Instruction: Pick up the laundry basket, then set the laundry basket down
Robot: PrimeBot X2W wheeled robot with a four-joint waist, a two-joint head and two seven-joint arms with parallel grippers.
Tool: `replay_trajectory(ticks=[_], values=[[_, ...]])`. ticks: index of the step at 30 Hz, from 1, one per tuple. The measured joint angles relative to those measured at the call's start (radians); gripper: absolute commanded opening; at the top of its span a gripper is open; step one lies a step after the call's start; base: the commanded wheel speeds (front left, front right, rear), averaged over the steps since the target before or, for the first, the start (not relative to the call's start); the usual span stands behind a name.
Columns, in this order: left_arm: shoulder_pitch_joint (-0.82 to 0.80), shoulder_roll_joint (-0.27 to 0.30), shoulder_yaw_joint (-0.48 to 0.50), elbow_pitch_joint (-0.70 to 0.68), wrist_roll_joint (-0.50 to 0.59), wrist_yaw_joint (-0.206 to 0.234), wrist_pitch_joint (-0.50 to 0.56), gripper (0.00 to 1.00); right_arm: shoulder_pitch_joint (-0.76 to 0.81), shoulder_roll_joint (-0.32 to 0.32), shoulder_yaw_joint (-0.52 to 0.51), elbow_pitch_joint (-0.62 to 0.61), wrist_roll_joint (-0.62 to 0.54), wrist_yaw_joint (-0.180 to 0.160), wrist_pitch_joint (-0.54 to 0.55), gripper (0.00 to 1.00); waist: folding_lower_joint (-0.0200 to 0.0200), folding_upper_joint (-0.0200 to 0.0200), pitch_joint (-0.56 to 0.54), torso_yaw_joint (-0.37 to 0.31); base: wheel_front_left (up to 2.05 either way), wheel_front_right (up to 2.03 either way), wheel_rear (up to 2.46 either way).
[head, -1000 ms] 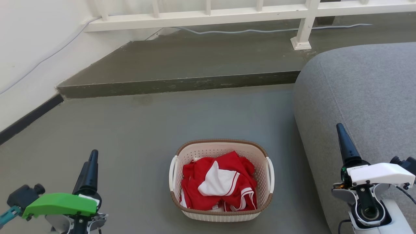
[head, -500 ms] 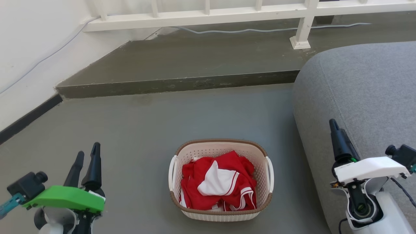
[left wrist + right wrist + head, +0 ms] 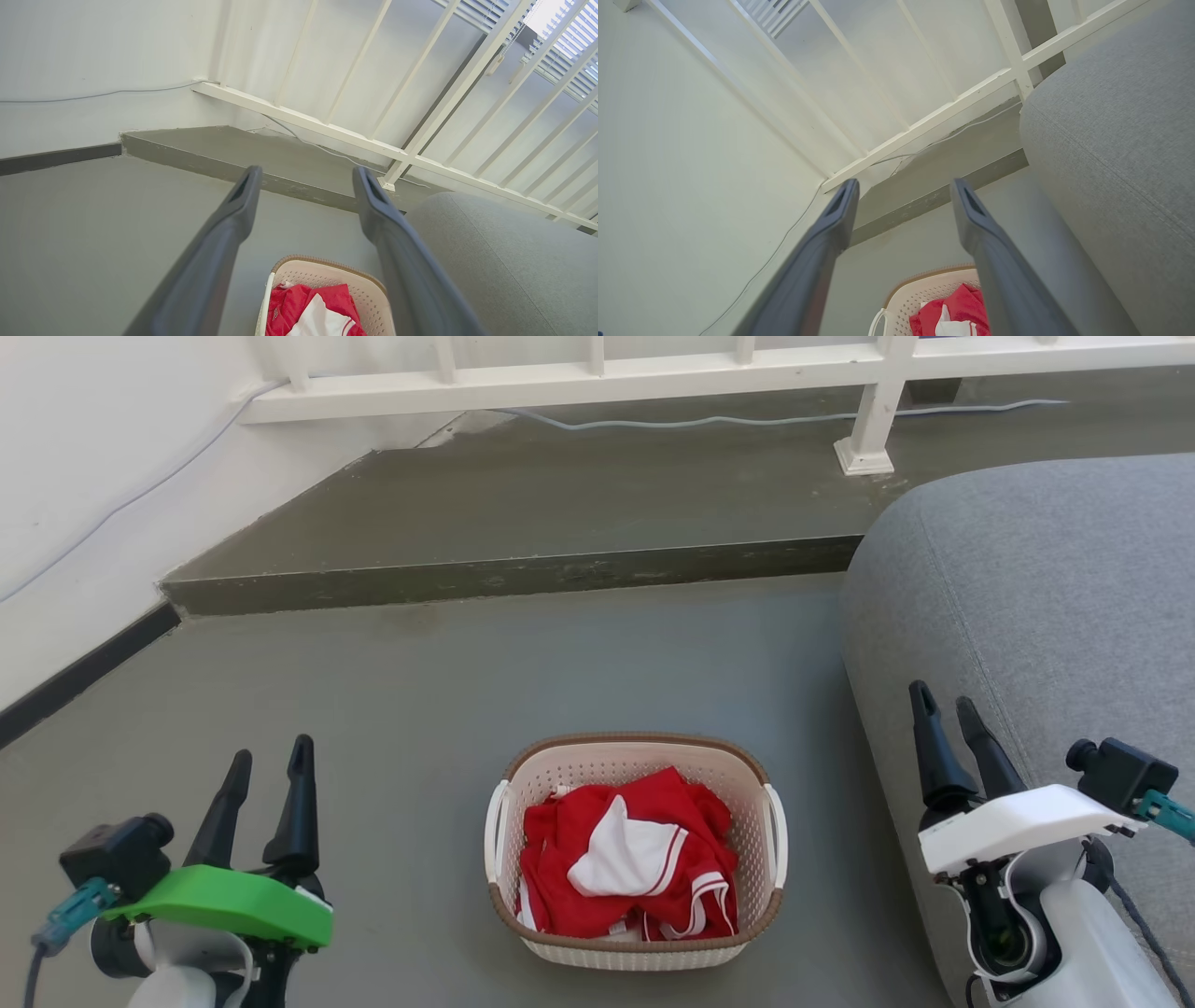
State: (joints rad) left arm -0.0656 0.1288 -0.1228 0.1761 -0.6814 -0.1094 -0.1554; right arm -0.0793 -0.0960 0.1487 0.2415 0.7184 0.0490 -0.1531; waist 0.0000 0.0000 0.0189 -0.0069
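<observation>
In the head view, find the laundry basket (image 3: 635,758) on the floor (image 3: 560,663) beside the sofa (image 3: 1027,569), between left gripper (image 3: 272,751) and right gripper (image 3: 942,696), both spread open and empty. Through the left wrist view, then the right, look past parted fingers (image 3: 219,252) to its rim (image 3: 327,261). Likely light, stiff, soft red clothes (image 3: 560,887) inside: grasp the white side handles (image 3: 776,835).

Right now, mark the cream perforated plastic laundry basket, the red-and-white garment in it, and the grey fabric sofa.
cream perforated plastic laundry basket (image 3: 597,767): head view, far inner wall.
red-and-white garment (image 3: 625,859): head view, white middle panel.
grey fabric sofa (image 3: 1055,579): head view, top surface.
</observation>
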Motion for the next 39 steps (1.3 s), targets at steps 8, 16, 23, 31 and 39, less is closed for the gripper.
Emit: replay_trajectory(ticks=[8, 16, 23, 31, 39], values=[[0.000, -0.018, -0.002, -0.009, 0.106, 0.000, -0.026, 1.00, -0.015, 0.000, 0.024, -0.003, -0.123, -0.008, -0.030, 1.00, 0.0000, 0.0000, 0.001, -0.005, 0.00, 0.00, 0.00], [-0.001, -0.026, -0.001, -0.024, 0.212, 0.000, -0.057, 1.00, -0.016, 0.002, 0.044, -0.006, -0.239, -0.020, -0.057, 1.00, 0.0000, 0.0000, 0.001, -0.009, 0.00, 0.00, 0.00], [-0.002, -0.029, 0.001, -0.024, 0.300, -0.002, -0.078, 1.00, -0.016, 0.003, 0.056, -0.009, -0.330, -0.025, -0.077, 1.00, 0.0000, 0.0000, 0.001, -0.011, 0.00, 0.00, 0.00], [-0.002, -0.044, 0.007, -0.027, 0.361, -0.005, -0.093, 1.00, -0.016, 0.005, 0.066, -0.010, -0.406, -0.025, -0.096, 1.00, 0.0000, 0.0000, 0.001, -0.011, 0.00, 0.00, 0.00], [-0.003, -0.049, 0.020, -0.026, 0.361, -0.007, -0.094, 1.00, -0.016, 0.012, 0.058, -0.010, -0.411, -0.023, -0.096, 1.00, 0.0000, 0.0000, -0.001, -0.011, 0.00, 0.00, 0.00]])
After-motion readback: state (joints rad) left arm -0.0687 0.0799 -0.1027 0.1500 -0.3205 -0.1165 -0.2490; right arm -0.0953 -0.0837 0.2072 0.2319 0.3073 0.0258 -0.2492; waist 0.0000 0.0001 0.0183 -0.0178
